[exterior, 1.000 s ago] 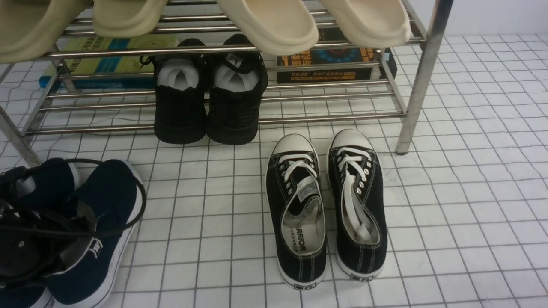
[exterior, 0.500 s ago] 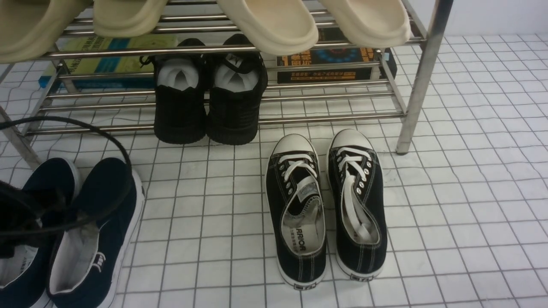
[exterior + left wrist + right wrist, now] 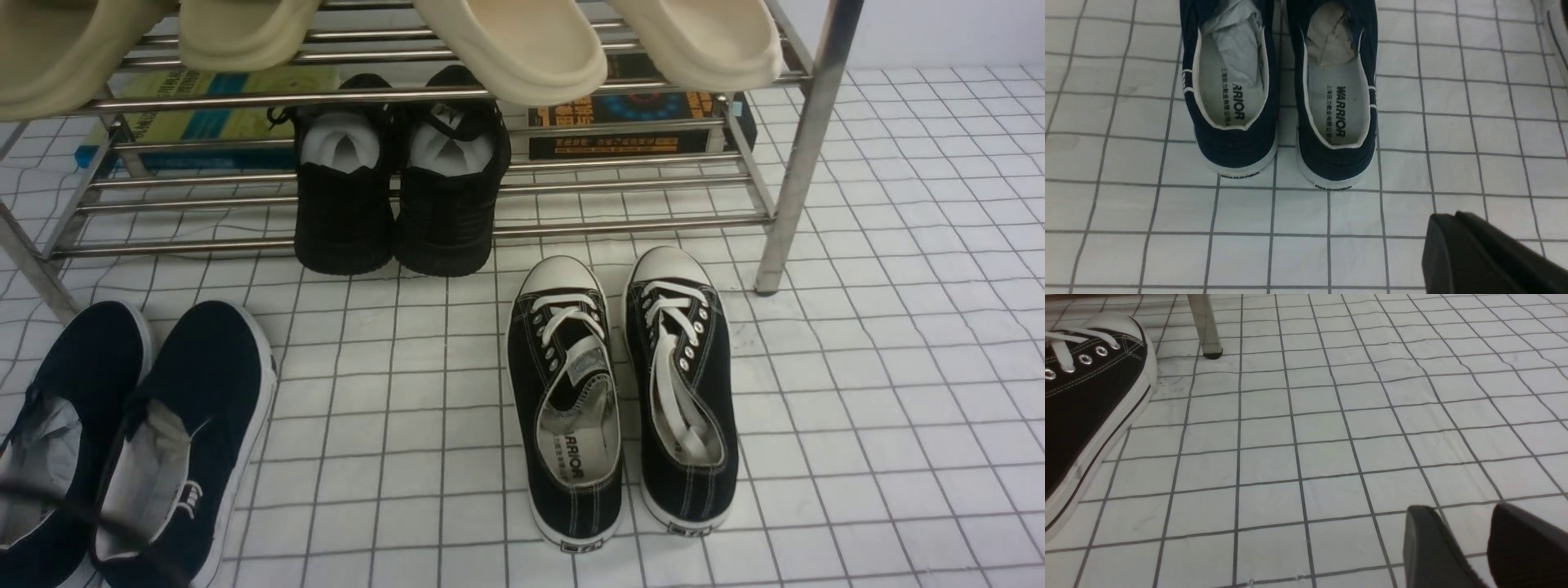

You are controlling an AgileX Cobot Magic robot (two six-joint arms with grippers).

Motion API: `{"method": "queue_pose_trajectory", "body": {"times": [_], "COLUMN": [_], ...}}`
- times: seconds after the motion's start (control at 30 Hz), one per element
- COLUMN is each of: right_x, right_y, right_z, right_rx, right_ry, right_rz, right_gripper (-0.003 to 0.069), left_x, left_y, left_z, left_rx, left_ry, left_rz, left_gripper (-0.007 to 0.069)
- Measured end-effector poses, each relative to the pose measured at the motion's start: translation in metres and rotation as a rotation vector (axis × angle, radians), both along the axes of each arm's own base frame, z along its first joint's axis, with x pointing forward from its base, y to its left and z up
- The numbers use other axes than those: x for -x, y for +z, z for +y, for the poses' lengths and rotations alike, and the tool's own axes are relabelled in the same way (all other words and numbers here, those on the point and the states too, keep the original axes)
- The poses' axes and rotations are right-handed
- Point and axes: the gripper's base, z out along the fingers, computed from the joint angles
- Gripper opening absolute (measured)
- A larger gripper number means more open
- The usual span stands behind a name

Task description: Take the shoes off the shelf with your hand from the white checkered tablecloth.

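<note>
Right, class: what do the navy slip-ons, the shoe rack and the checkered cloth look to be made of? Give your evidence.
Navy slip-ons: matte woven uppers, likely canvas; smooth white soles, probably rubber.
Shoe rack: shiny tubes with bright reflections, apparently chromed or polished steel.
Checkered cloth: thin fabric, seemingly, since its grid lines bend over wrinkles.

— Entry: location type?
— I list it as a mocked-up home shoe corner, not a lived-in hallway. Contents: one chrome rack (image 3: pixel 807 147); cream slippers (image 3: pixel 522 49) on its top tier; black knit shoes (image 3: pixel 400 196) and printed boxes (image 3: pixel 629 122) on the lower; a checkered cloth (image 3: pixel 898 367) spread beneath as flooring; a plain white wall (image 3: pixel 939 33) behind.
</note>
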Motion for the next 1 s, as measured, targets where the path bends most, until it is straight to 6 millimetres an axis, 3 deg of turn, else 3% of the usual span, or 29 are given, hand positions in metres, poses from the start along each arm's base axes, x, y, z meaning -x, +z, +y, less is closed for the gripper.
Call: {"method": "queue_pose_trajectory", "body": {"times": [0.03, 0.07, 0.23, 0.77, 1.0], "right_x": [0.000, 0.000, 0.000, 0.000, 0.000], "right_y": [0.000, 0.000, 0.000, 0.000, 0.000], "right_z": [0.000, 0.000, 0.000, 0.000, 0.000], "right_rx": [0.000, 0.000, 0.000, 0.000, 0.000], "right_ry": [0.000, 0.000, 0.000, 0.000, 0.000], "right_rz": [0.000, 0.000, 0.000, 0.000, 0.000], "right_gripper": [0.0239, 0.0239, 0.0239, 0.0239, 0.0239], "left_x": [0.002, 0.018, 0.033, 0.026, 0.025], "left_y": [-0.001, -0.010, -0.021, 0.001, 0.002], "left_z": [0.000, -0.001, -0.003, -0.001, 0.000], "left_rx": [-0.001, -0.005, 0.041, 0.339, 0.344], "left_ry": [0.000, 0.001, 0.027, 0.179, 0.191], "left_rz": [-0.009, -0.099, -0.227, -0.480, -0.496], "left_gripper": [0.0001, 0.0001, 0.0001, 0.0013, 0.0019]}}
